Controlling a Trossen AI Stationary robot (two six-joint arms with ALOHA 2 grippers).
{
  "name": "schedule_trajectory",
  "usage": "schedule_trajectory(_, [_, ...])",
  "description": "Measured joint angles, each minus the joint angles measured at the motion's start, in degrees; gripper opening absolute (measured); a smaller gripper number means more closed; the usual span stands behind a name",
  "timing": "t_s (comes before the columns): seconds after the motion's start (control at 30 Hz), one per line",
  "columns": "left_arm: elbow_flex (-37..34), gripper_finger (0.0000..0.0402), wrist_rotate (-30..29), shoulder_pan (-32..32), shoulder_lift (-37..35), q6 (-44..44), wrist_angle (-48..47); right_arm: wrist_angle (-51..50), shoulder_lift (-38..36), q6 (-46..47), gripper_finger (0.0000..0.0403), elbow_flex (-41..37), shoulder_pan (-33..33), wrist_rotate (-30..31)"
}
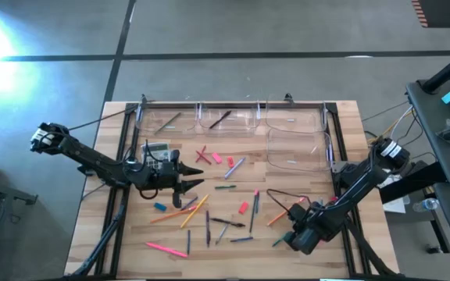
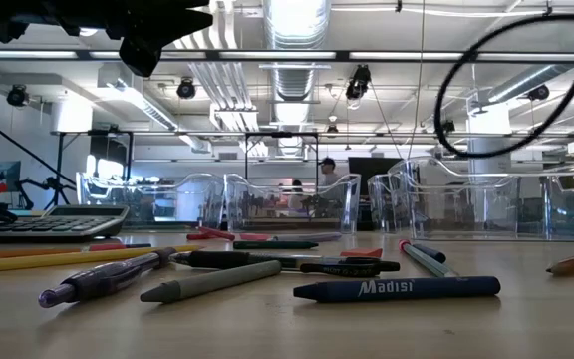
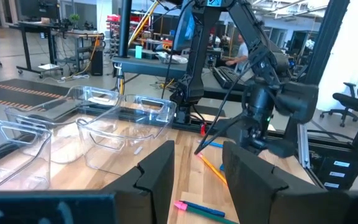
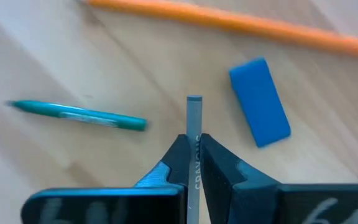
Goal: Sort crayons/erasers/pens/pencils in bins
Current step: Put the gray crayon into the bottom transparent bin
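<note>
Nearest the low camera lies a dark blue crayon (image 2: 397, 289) lettered "Madisi"; beyond stand the clear bins (image 2: 277, 204); the right gripper (image 4: 192, 144), near the table's front right, pinches a grey crayon (image 4: 194, 115) printed "CRAYONS", beside a blue eraser (image 4: 260, 102); the left gripper (image 3: 197, 167) hovers mid-table, jaws spread, empty.

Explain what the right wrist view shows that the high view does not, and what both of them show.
Only the right wrist view shows that the right gripper is shut on a grey crayon, with a blue eraser and a teal pen lying close by on the wood.

Only the high view shows the left gripper over the left half of the table, beside the calculator, and the four clear bins at the table's far side.

Both show the right gripper low at the near right of the table, and an orange pencil near it.
</note>
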Motion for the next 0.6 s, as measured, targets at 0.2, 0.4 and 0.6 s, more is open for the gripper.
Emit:
schedule_trajectory(0.2, [-0.1,0.0122,0.0,0.0,0.0,0.0,0.0,-0.5,-6.4,-6.2,0.0014,2.6,-0.1,9.6])
schedule_trajectory(0.4, [-0.3,0.0122,0.0,0.0,0.0,0.0,0.1,-6.3,-14.7,-16.8,0.0014,5.4,-1.8,25.2])
schedule_trajectory(0.6, [-0.5,0.0122,0.0,0.0,0.0,-0.1,0.1,-16.3,-22.2,-25.5,0.0013,6.8,-9.2,30.7])
